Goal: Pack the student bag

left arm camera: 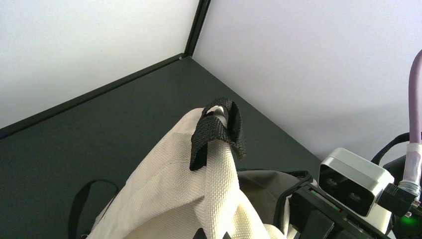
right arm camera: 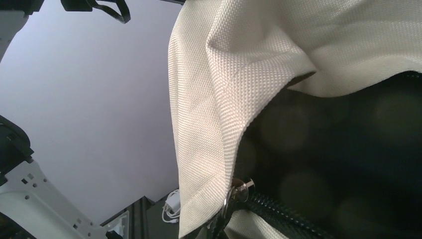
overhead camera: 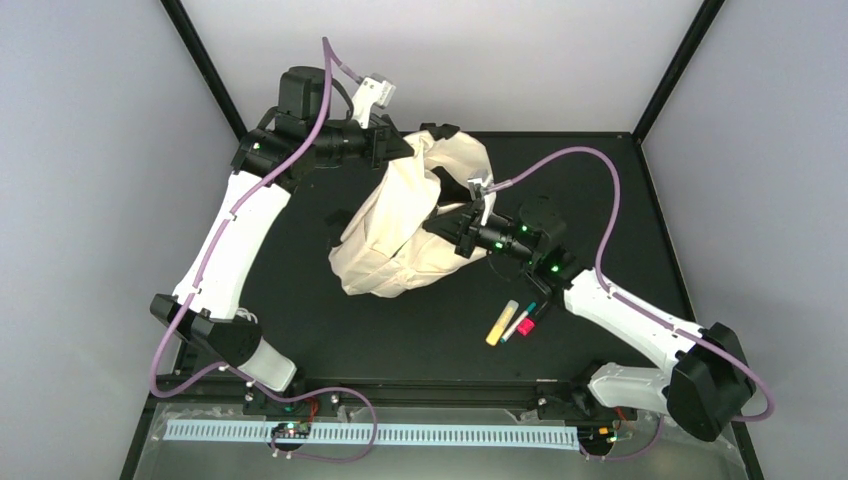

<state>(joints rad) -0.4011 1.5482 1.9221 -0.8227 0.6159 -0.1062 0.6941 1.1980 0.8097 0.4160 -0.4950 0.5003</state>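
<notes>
— Pens are lying nearest of all, off the near-right side of the student bag [overhead camera: 400, 235]: a yellow highlighter [overhead camera: 502, 323], a pink marker [overhead camera: 522, 328] and a teal pen [overhead camera: 529, 307]. They are bunched together on the black table [overhead camera: 400, 335], well apart from the fabric.

— And the bag itself?

— It is sitting mid-table, its cream cloth slumping low at the near end and rising toward the far end, with the mouth gaping on its right.

— What is the right gripper [overhead camera: 452, 224] doing?

— It is reaching into that mouth from the bag's right. Its wrist camera is showing the cream hem, the dark inside, a metal zipper pull [right arm camera: 242, 189] and zipper teeth [right arm camera: 281, 215]. The fingers are closed, but I cannot tell whether they are gripping anything.

— And the left gripper [overhead camera: 404, 148]?

— It is coming in at the bag's far top edge from the bag's left. Its fingers are pinching together on a ridge of cream cloth and holding it up. Just beyond them, a black strap loop [left arm camera: 219, 130] is curling over that ridge.

— Anything farther?

— The table's far corner is showing behind the bag, with pale walls [left arm camera: 298, 59] rising past it.
</notes>
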